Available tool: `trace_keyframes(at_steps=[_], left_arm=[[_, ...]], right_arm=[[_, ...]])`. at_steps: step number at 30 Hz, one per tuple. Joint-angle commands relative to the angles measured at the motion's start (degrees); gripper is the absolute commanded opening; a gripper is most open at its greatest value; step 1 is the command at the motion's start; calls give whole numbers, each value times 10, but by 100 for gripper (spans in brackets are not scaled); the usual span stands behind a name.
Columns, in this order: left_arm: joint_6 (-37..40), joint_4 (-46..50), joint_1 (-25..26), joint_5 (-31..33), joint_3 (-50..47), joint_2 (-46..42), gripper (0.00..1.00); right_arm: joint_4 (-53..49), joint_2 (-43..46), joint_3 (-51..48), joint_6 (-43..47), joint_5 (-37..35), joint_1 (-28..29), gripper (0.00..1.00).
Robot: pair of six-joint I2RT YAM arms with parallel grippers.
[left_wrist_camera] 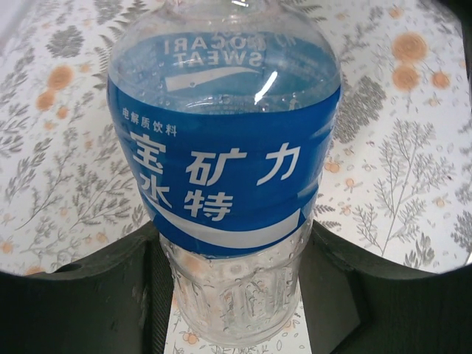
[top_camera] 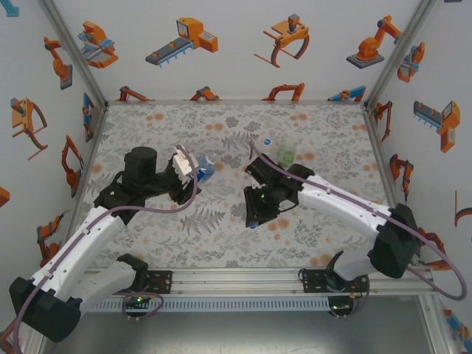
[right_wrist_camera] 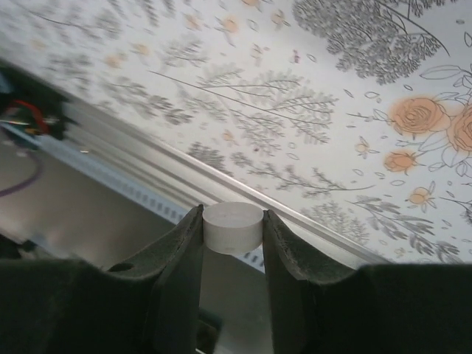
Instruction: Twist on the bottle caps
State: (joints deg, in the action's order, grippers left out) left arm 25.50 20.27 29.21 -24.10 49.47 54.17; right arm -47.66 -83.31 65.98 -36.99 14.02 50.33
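Left gripper (left_wrist_camera: 234,295) clamps the blue bottle (left_wrist_camera: 221,184); right gripper (right_wrist_camera: 233,230) pinches 1 cap (right_wrist_camera: 233,220). Best to seat it level atop the bottle before twisting.

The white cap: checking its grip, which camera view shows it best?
Right wrist: the white cap sits close up, pinched by the right tool. In the top external view it is too small to tell. The left wrist view faces the blue-labelled bottle.

The blue-labelled bottle (left_wrist_camera: 225,184) is cut off at the neck by the top edge of the left wrist view and largely masked from above by the left gripper (top_camera: 195,175), while the lower rim of the cap (right_wrist_camera: 233,230) is hidden within the right gripper (right_wrist_camera: 232,216).
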Motion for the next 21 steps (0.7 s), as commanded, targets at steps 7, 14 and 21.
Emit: trace_keyframes(at_steps=[7,14,21], left_arm=[[-60,-14,-6,42,16,-15,0],[-54,-15,-7,37,12,-21,0],[-48,-12,-7,32,11,-18,0]], right_arm=[[-2,-132,13,58,-20,17,18],[48,-190,8,59,-52,19,25],[91,-216,0,41,-91,24,33]])
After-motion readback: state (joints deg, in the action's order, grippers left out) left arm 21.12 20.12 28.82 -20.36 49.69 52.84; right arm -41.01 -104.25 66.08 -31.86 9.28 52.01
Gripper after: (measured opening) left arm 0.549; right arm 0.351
